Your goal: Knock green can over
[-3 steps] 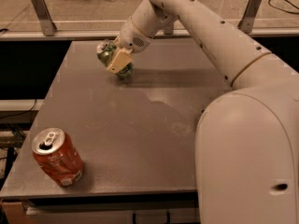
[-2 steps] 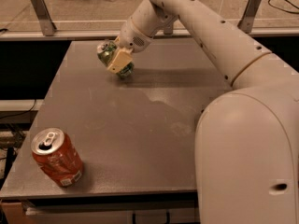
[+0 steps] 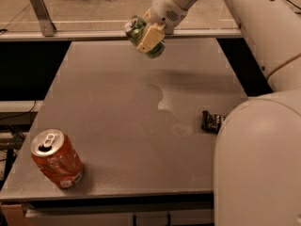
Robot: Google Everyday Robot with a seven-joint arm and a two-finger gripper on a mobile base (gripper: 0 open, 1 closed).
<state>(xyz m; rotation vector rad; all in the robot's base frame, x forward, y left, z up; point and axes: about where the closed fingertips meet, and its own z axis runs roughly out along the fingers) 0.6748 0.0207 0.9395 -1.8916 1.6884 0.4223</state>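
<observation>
The green can (image 3: 136, 28) is slim, with pale markings and a silver top facing up and to the left. It is tilted and held over the far part of the grey table (image 3: 117, 107). It appears to be a little off the surface. My gripper (image 3: 149, 37) comes down from the white arm at the top. It is shut on the can, with a cream finger pad (image 3: 151, 36) across the can's side. The can's lower end shows below the pad.
An orange-red soda can (image 3: 56, 159) stands upright at the table's near left corner. A small black object (image 3: 212, 121) lies on the table at the right, next to my white body (image 3: 258, 164). A rail (image 3: 94, 33) runs behind the far edge.
The gripper has moved to the right and up with the green can in it. The orange-red can has not moved.
</observation>
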